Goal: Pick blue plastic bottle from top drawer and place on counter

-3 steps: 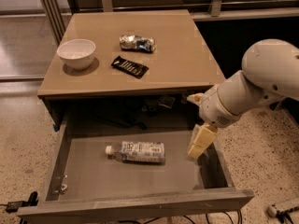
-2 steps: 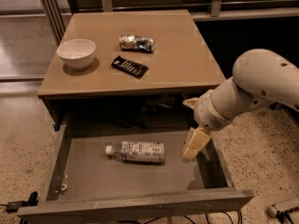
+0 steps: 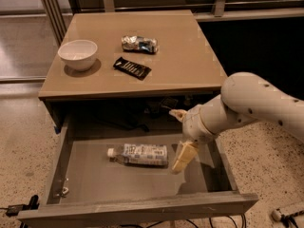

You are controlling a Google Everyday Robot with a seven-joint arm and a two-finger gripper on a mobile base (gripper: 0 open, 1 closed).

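Note:
The blue plastic bottle lies on its side on the flat bottom of the open top drawer, white cap pointing left. My gripper hangs inside the drawer just right of the bottle's base. It is open and empty, and one tan finger reaches down beside the bottle. The counter is the tan tabletop above the drawer.
On the counter stand a white bowl, a shiny silver can on its side and a flat black wrapper. The drawer's front panel is nearest the camera. Cables lie on the speckled floor at bottom left and right.
My arm has swung left and slightly lower inside the drawer, bringing the gripper close to the bottle's right end. The bottle has not moved.

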